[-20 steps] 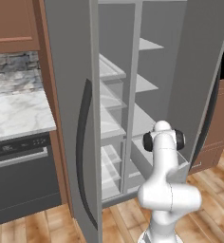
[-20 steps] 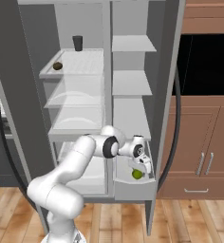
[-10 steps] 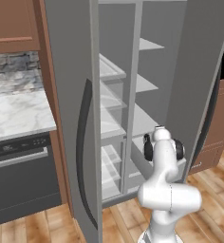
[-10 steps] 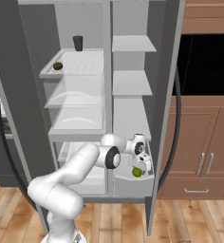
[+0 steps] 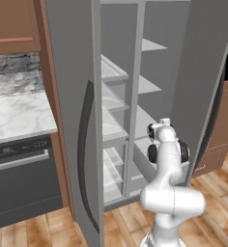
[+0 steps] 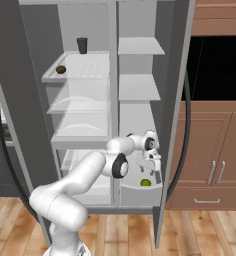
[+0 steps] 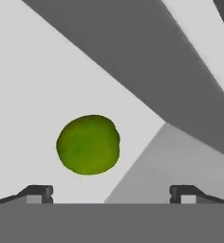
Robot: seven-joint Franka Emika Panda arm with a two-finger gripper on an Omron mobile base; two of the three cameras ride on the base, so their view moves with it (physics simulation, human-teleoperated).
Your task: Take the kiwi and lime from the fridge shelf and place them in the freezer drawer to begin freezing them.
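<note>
Left base view: the arm reaches into the right-hand compartment of the open fridge, low down, and the gripper (image 5: 156, 131) is seen from behind, so its jaws cannot be read here.

Right base view: the gripper (image 6: 151, 167) hangs just above the freezer drawer (image 6: 140, 192), and the lime (image 6: 146, 182) lies on the drawer floor directly beneath it, apart from the fingers. The kiwi (image 6: 61, 69) sits on the top shelf of the left compartment, near the front left edge, well apart from the claw: up and to the left. A dark cup (image 6: 82, 45) stands behind it on the same shelf.

Hand view: the fingertips stand wide with nothing between them; the lime (image 7: 88, 144) rests free on the pale floor ahead, nearer the left tip. The lime looks delivered, so the coming move would be up and leftward across the divider to the kiwi.
</note>
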